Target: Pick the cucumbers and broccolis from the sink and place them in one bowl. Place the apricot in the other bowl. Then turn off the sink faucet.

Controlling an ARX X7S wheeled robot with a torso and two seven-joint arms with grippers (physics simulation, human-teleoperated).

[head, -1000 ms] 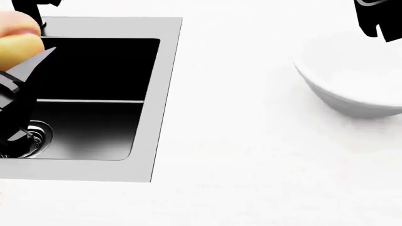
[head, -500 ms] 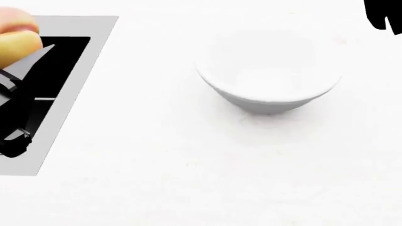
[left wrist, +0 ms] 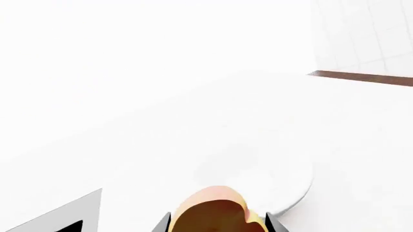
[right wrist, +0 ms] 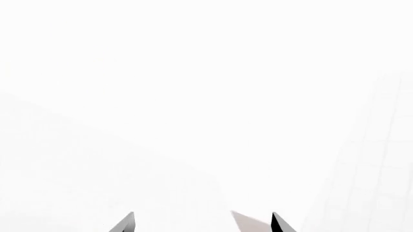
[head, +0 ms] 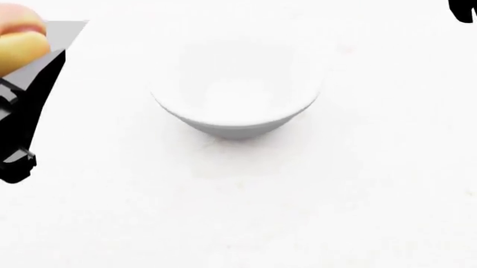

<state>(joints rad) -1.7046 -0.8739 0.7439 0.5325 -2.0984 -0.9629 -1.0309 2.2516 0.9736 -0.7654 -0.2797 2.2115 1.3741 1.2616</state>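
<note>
I hold the apricot (head: 21, 42) pinched in my left gripper (left wrist: 216, 223); the white bowl (head: 234, 106) sits just ahead. My right gripper (right wrist: 200, 223) is spread, holding nothing.

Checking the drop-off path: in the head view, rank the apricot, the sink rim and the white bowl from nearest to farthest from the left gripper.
1. The apricot: held in the left gripper, at the view's left edge.
2. The sink: its grey rim corner shows just behind the fingers.
3. The white bowl: farthest, out toward the middle of the white counter.
</note>
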